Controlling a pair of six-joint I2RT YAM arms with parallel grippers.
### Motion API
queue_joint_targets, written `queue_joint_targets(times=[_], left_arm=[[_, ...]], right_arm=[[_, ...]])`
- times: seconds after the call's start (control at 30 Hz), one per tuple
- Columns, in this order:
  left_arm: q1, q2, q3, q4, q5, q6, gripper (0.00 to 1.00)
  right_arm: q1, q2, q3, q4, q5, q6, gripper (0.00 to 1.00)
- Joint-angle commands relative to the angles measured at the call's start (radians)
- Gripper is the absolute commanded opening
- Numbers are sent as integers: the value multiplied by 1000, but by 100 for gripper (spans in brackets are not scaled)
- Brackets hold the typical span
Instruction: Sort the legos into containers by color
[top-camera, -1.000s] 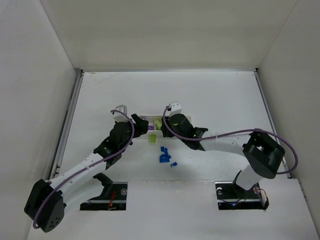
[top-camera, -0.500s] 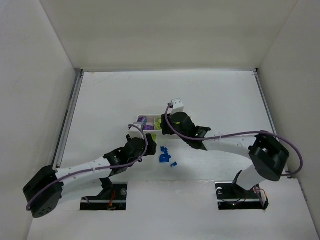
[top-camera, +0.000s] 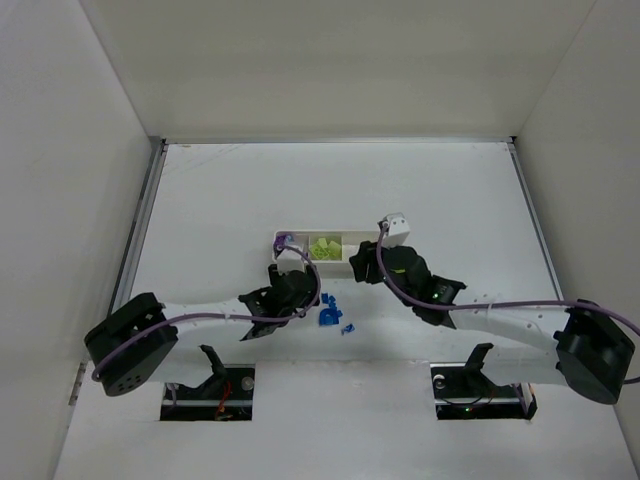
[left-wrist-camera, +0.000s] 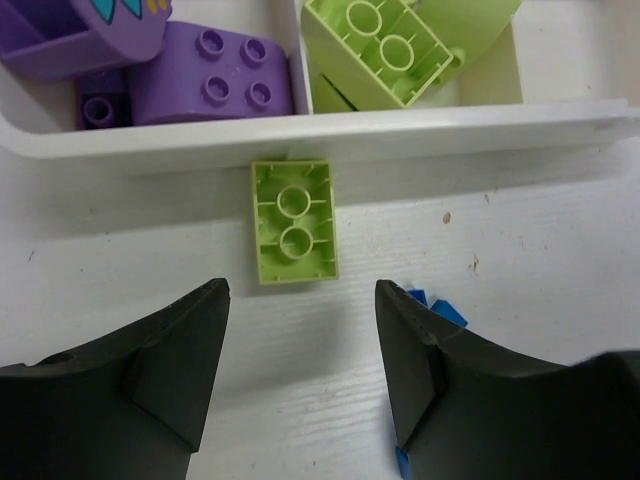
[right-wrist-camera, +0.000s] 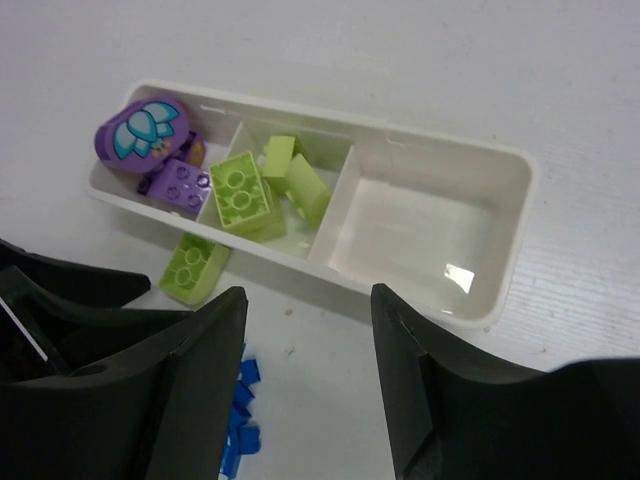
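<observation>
Overhead and wrist views show two robot arms working on a white table (top-camera: 420, 180). In the last second the left arm has swung away from the left end of the tray (right-wrist-camera: 528, 175) toward the near side. The left gripper (left-wrist-camera: 300, 300) now hangs open and empty. One loose green brick (left-wrist-camera: 294, 222) lies just ahead of its jaws, underside up, against or just beside the tray's near wall. The right gripper (right-wrist-camera: 307, 300) has drawn back to the right, off the tray's middle. It too is wide open and holds nothing. The tray's left compartment holds purple pieces (right-wrist-camera: 150, 140), the middle one holds green bricks (right-wrist-camera: 250, 195), and the right one is bare. Blue bricks (top-camera: 328, 312) lie unsorted on the table, near the tray. The left arm seems lined up to take the stray green brick next.
</observation>
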Motion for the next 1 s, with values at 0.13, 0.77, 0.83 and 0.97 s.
queue_joint_targets(times=[0.13, 0.77, 0.83, 0.97], left_arm=[[11, 108, 78, 90, -85, 42, 51], [-67, -20, 84, -60, -143, 27, 16], [-88, -123, 99, -140, -131, 4, 16], [-58, -212, 154, -169, -56, -13, 18]], right_arm=[[-19, -44, -82, 141, 11, 26, 61], [-69, -116, -168, 202, -64, 73, 62], [-86, -136, -176, 202, -66, 78, 62], [-117, -159, -193, 204, -70, 95, 61]])
